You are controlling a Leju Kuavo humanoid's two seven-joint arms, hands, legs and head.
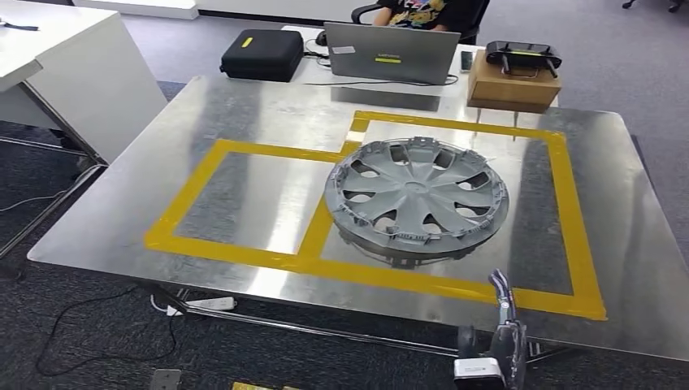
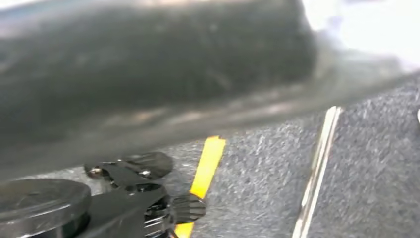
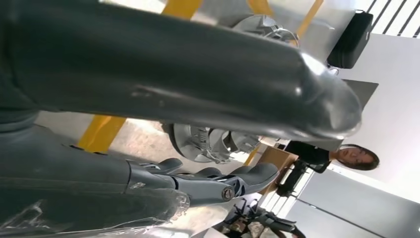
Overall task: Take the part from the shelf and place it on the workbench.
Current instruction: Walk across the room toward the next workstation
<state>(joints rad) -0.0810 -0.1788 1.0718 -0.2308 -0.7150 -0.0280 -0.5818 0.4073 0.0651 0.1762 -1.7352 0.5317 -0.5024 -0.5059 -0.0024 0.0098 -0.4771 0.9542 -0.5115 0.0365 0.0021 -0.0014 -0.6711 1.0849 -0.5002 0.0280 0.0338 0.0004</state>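
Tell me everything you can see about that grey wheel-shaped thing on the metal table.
The wheel cover is a round grey disc that looks like plastic, with curved spokes, openings between them and clips around its rim. It lies flat on the shiny workbench, overlapping the yellow tape marking. Neither hand touches it.

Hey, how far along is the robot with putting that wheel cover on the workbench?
It looks nearly finished. The grey wheel cover already lies flat on the metal workbench, mostly inside the larger yellow tape frame. The right hand sits near the bench's front edge, fingers apart, holding nothing. Probably only pulling the arm back remains.
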